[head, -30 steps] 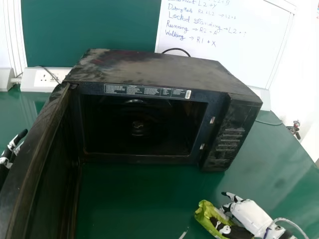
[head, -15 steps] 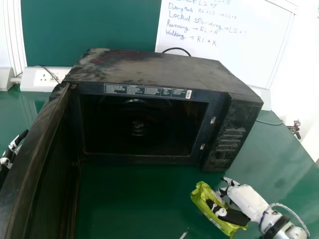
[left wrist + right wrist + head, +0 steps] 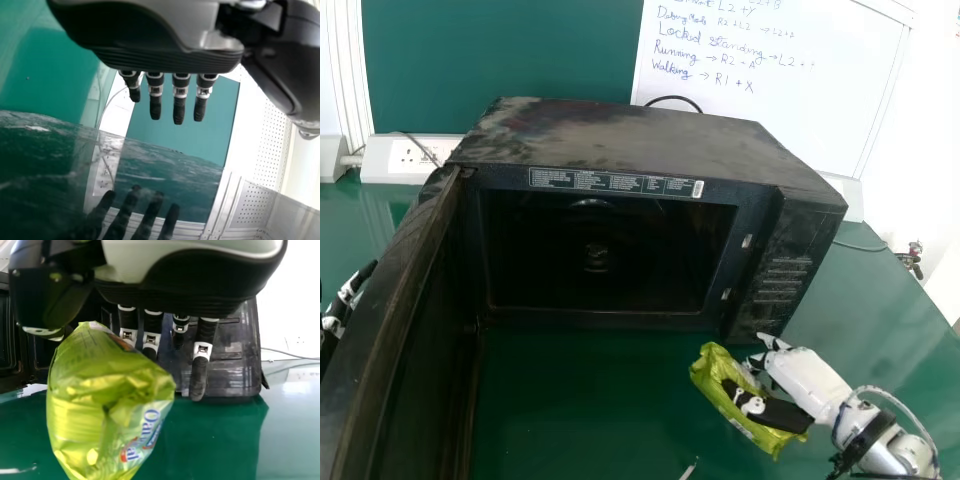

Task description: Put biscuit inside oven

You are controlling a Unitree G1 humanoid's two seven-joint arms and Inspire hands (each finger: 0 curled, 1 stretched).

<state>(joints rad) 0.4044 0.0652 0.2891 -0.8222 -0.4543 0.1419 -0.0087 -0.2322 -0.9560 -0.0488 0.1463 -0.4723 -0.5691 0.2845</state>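
"Where's the biscuit packet (image 3: 718,386)?"

"Before the oven (image 3: 620,140), pinched in my right hand (image 3: 810,382), over the green table (image 3: 590,405)."

"And left?"

"My left hand (image 3: 334,322) is open beside the door (image 3: 425,340); a whiteboard (image 3: 810,115) stands behind."

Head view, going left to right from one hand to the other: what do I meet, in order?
Left hand → open oven door → oven opening → biscuit packet → right hand.

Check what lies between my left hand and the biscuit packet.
Between your left hand and the biscuit packet, the head view shows the microwave's open door, nearer the hand, then green tabletop.
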